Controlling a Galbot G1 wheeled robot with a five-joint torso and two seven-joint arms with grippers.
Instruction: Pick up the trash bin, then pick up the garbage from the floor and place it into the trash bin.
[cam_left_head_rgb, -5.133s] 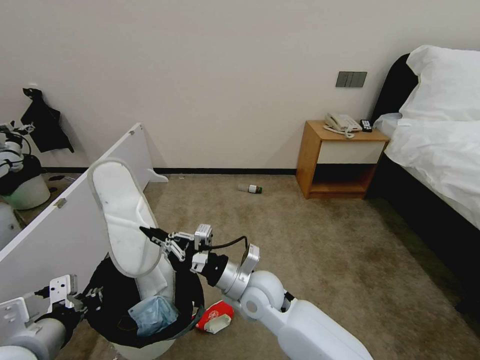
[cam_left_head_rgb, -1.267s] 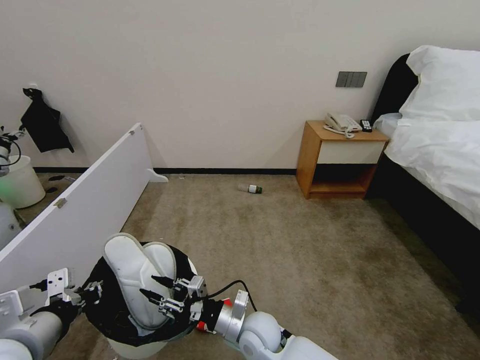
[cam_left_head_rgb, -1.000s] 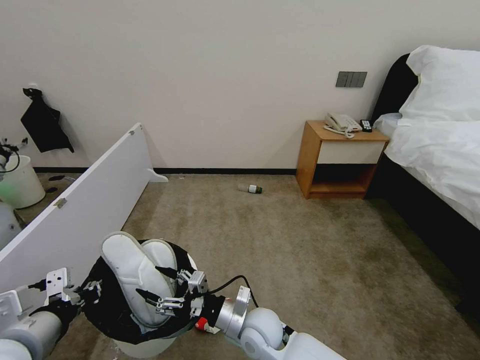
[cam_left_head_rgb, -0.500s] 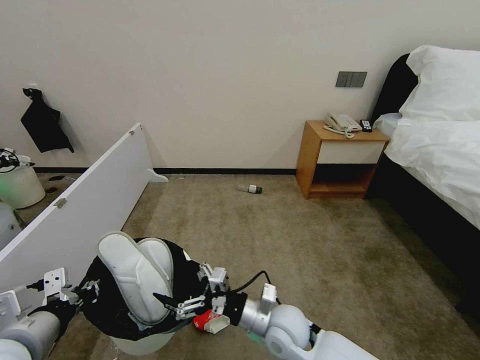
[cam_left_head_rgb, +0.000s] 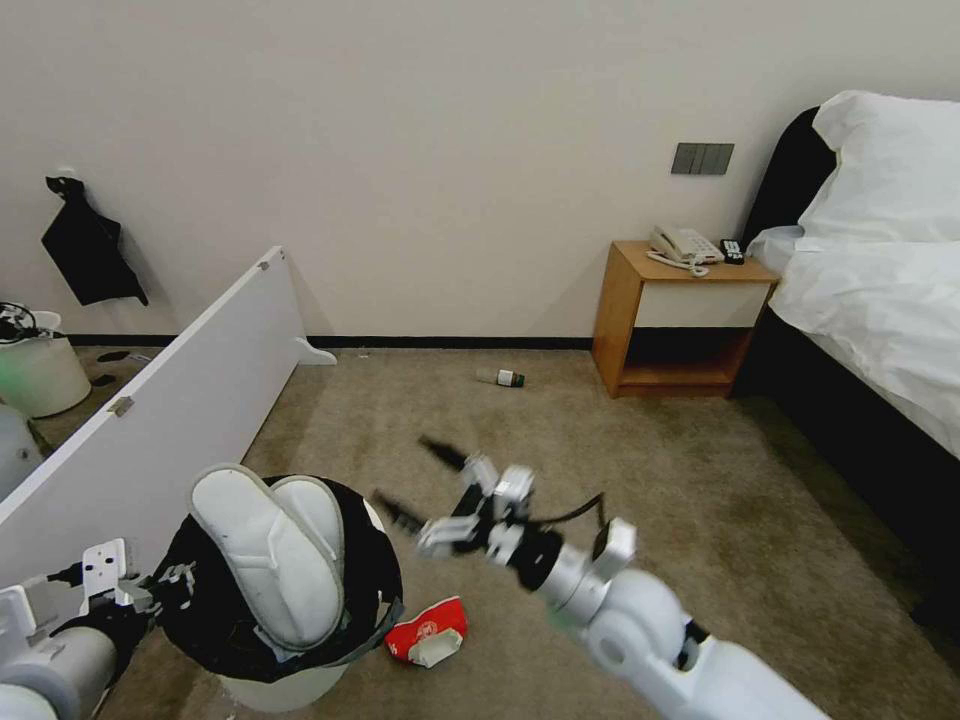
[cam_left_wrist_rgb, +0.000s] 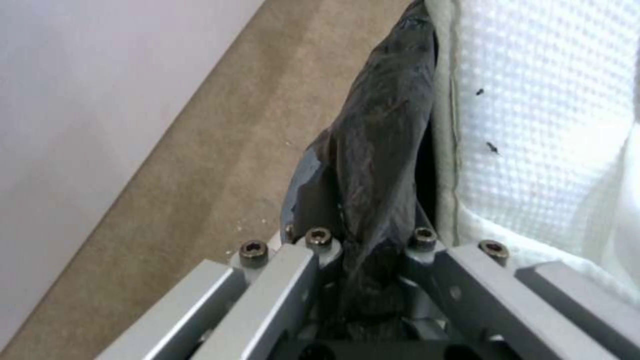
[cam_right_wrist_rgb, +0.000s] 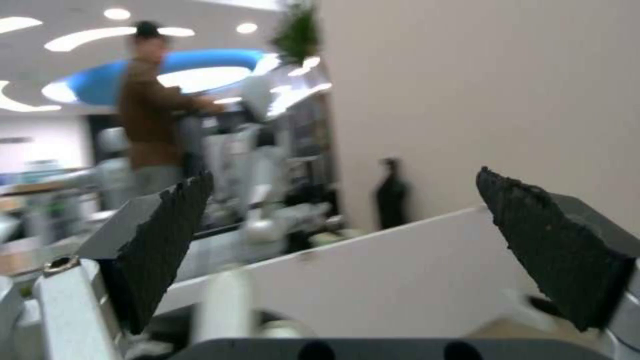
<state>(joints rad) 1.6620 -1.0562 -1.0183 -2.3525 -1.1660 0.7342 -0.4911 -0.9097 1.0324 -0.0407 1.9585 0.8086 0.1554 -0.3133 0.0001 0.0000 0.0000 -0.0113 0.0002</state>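
- Beige-brown carpet covers the floor of a bedroom, running to a plain pale wall at 12 o'clock.
- Nearest, at about 7 o'clock in the head view, the left gripper is clamped on the black-bag rim of the trash bin; the left wrist view shows the black liner pinched between its jaws, beside white slipper fabric.
- One trash bin, round and white, stands at the lower left with two white slippers upright in it, tops toward the camera and poking above the rim.
- One red-and-white packet lies on the carpet just beside the bin, at 6 o'clock.
- The right gripper hangs in the air above the carpet, near the middle of the view and apart from the bin; its two dark fingers are spread wide with nothing between them, as the right wrist view confirms.
- One long white board leans along the left, from 9 toward 11 o'clock.
- Farther off, one small green-capped bottle lies on its side on the carpet near the wall, at about 12 o'clock.
- One wooden nightstand stands at 1 o'clock, bearing one telephone.
- One bed with white bedding fills 2 to 3 o'clock.
- One pale bucket sits at the far left, at 9 o'clock.
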